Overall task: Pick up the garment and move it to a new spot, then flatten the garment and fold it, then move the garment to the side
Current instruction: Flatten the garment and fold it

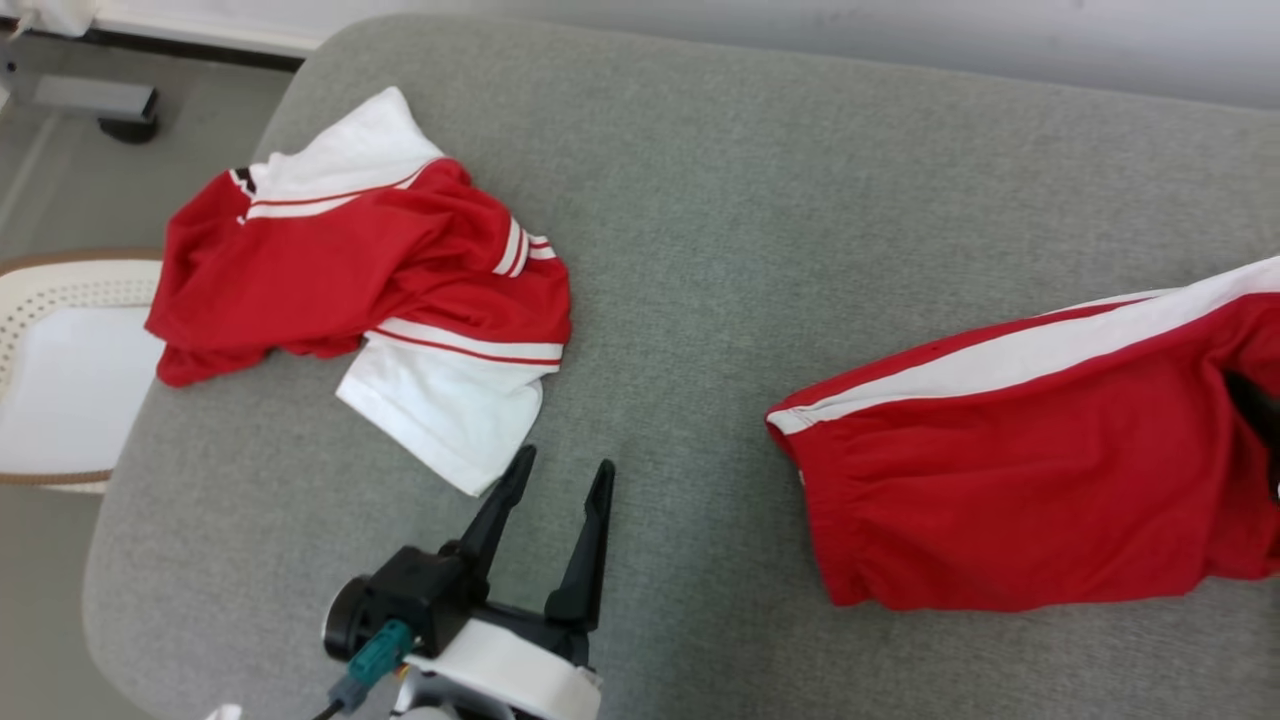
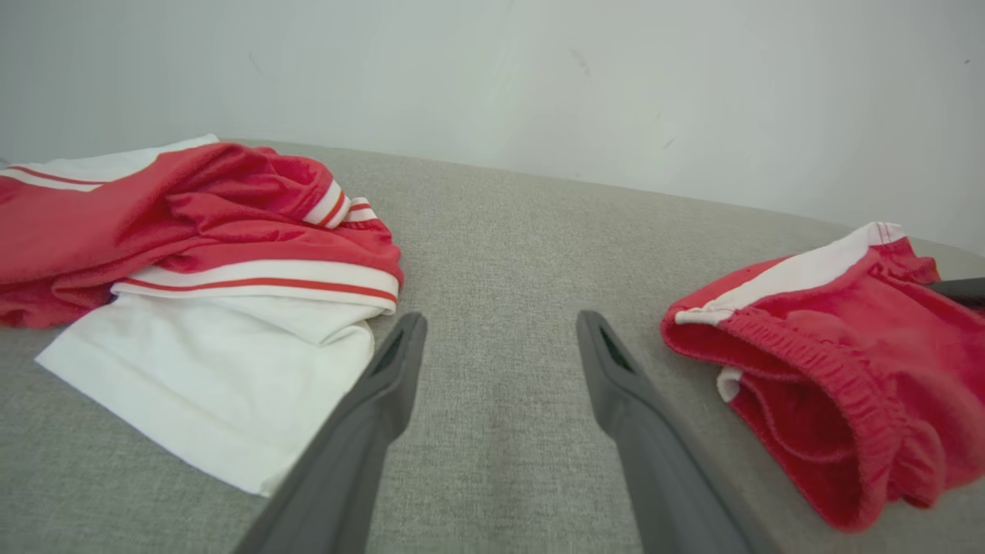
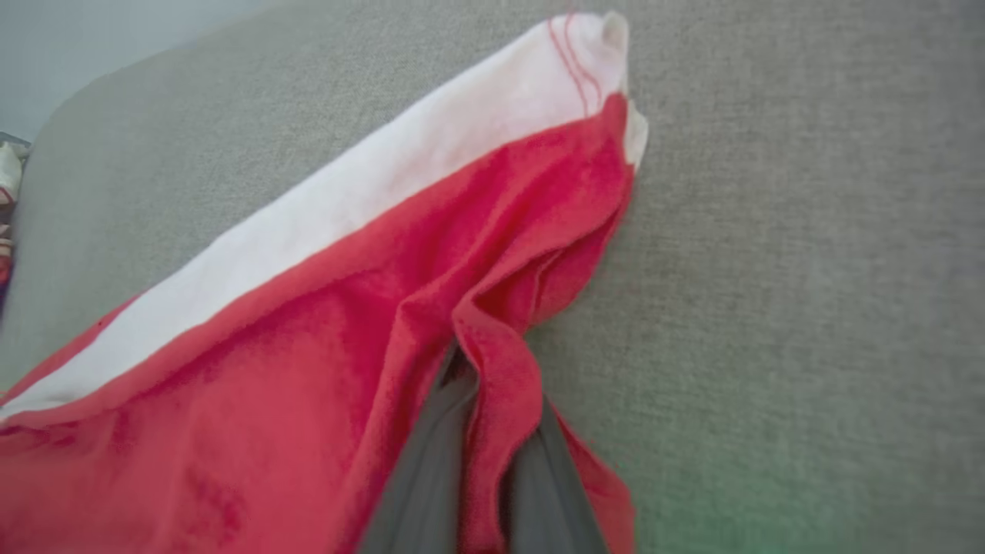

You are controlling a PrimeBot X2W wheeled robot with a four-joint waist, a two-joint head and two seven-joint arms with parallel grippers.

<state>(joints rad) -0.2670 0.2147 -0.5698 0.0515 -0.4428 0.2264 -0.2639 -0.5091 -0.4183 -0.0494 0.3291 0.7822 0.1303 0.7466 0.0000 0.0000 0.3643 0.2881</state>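
Note:
The garment point(image 1: 1030, 460) is a pair of red shorts with a white side stripe, lying on the right of the grey cushion point(image 1: 750, 200). My right gripper point(image 3: 485, 400) is shut on a pinched fold of the garment's point(image 3: 308, 331) red cloth, which runs up between the two grey fingers point(image 3: 427, 469). The head view catches a dark part of the right gripper point(image 1: 1255, 400) at the right edge, pressed into the shorts. My left gripper point(image 1: 565, 462) stands open over bare cushion at the front middle, holding nothing. In the left wrist view the left gripper point(image 2: 502, 319) points between both cloths, with the garment's point(image 2: 831, 369) elastic waistband to its right.
A crumpled red and white shirt point(image 1: 370, 270) lies at the cushion's back left, its white sleeve point(image 2: 208, 385) close to my left fingers. A white perforated basket point(image 1: 60, 290) stands on the floor left of the cushion. A pale wall runs behind.

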